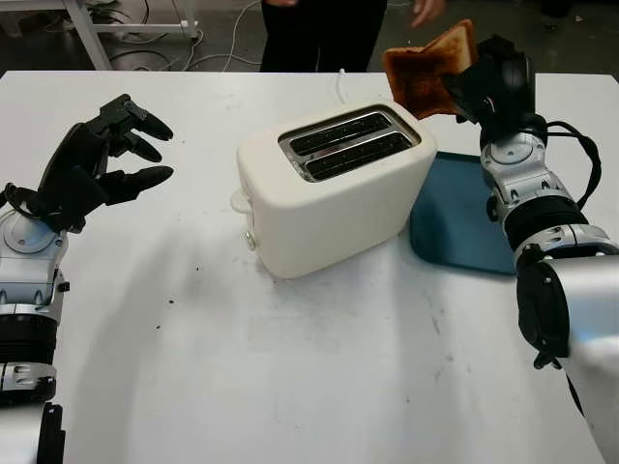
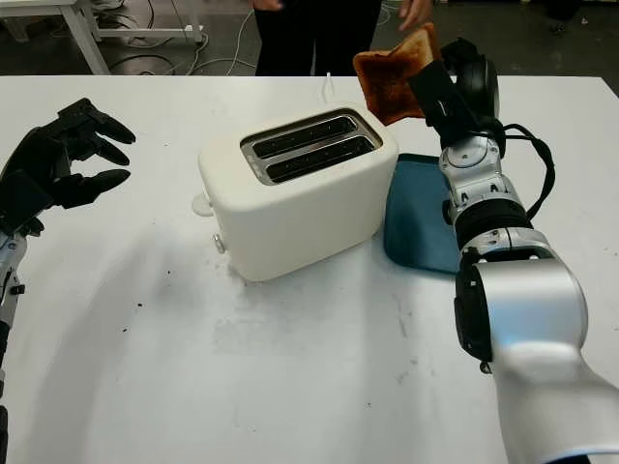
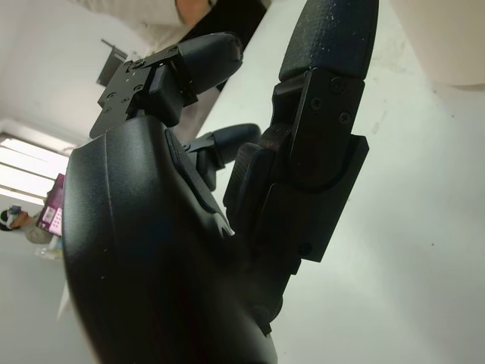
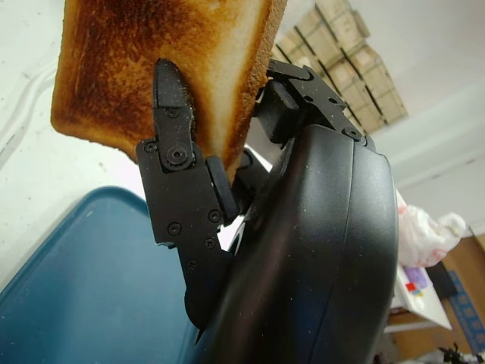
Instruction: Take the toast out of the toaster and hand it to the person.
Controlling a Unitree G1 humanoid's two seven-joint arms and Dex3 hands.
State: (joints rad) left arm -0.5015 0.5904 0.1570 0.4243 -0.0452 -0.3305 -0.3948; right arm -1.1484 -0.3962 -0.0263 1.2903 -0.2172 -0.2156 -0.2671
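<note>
A browned slice of toast point(image 1: 427, 72) hangs in the air behind the toaster's right end, held up by my right hand point(image 1: 462, 89), which is shut on its lower edge. The right wrist view has the toast point(image 4: 151, 68) pinched between black fingers point(image 4: 176, 155). The cream two-slot toaster point(image 1: 334, 184) stands mid-table with both slots empty. A person in dark trousers point(image 1: 314, 34) stands at the far edge, one of their hands point(image 1: 426, 10) just above the toast. My left hand point(image 1: 106, 159) is open, raised over the table's left side.
A dark blue tray point(image 1: 459, 217) lies flat to the right of the toaster, under my right forearm. The toaster's white cord point(image 1: 340, 85) runs off the far edge. White table legs point(image 1: 92, 34) and cables stand on the floor beyond.
</note>
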